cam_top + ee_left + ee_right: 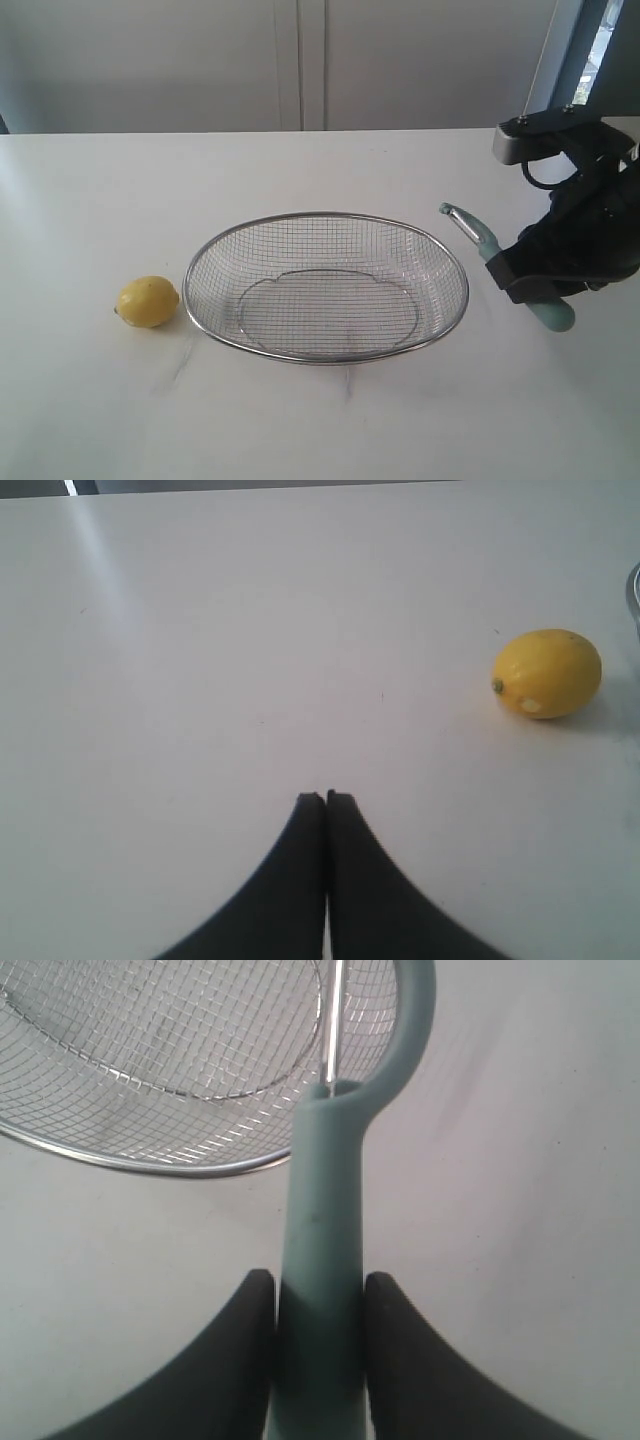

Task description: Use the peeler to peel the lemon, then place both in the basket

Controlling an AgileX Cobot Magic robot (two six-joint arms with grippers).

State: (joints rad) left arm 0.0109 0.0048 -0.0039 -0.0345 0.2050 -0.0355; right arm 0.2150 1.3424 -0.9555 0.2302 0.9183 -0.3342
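A small yellow lemon [148, 301] lies on the white table just left of the wire-mesh basket [327, 217]; the left wrist view also catches the lemon [547, 673]. Nothing lies in the basket. My right gripper [530, 285] hangs right of the basket, shut on the teal handle of the peeler [482, 245], whose metal head points toward the basket rim. In the right wrist view the peeler [322, 1230] runs between my gripper's [320, 1290] two black fingers. My left gripper [326, 798] is shut and empty above bare table, apart from the lemon; the exterior view does not show it.
The white table [300, 420] ends at a pale wall behind. The basket's rim [150, 1163] lies close under the peeler's head in the right wrist view. Bare tabletop stretches in front of the basket and left of the lemon.
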